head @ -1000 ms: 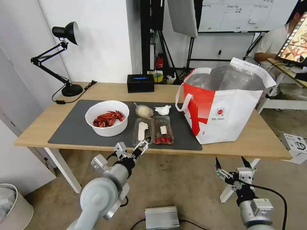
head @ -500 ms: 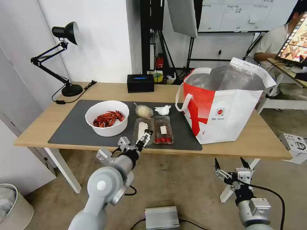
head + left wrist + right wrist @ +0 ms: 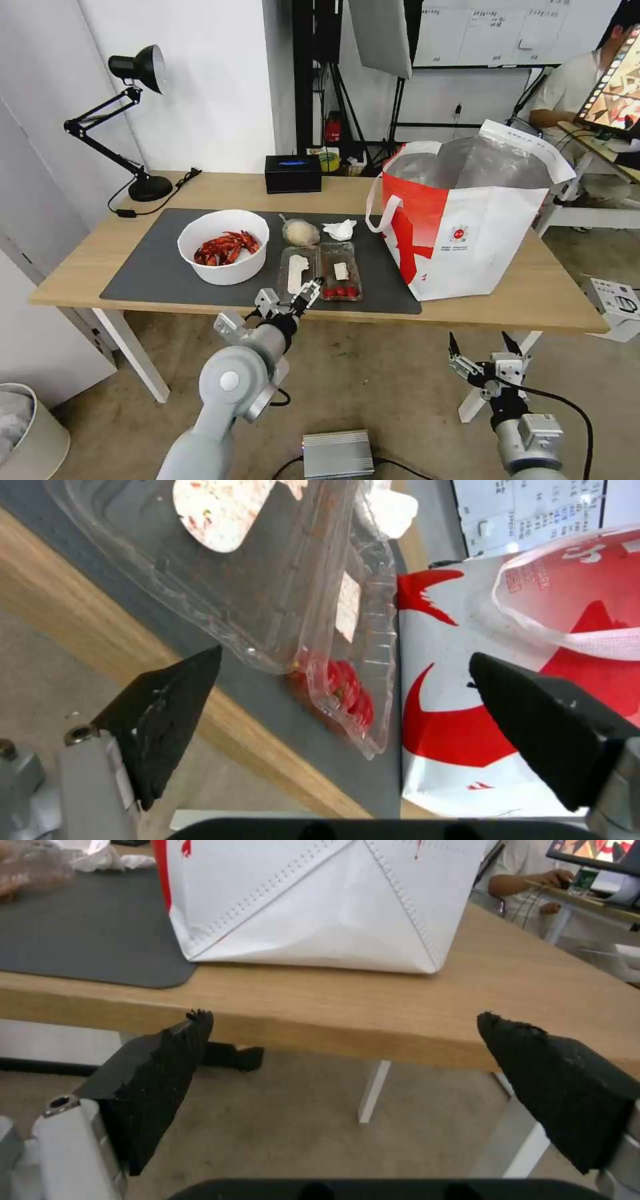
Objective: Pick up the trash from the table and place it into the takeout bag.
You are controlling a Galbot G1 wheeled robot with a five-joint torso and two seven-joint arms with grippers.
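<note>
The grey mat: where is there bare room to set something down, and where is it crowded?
Bare: the grey mat left of the white bowl, and the wood right of the takeout bag. Crowded: between bowl and bag, with the clamshell tray, tissue and small bag.

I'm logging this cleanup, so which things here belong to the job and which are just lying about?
Job: bowl of crayfish shells, clamshell tray, tissue, small bag, takeout bag, open left gripper.
Lying about: desk lamp, black box.
</note>
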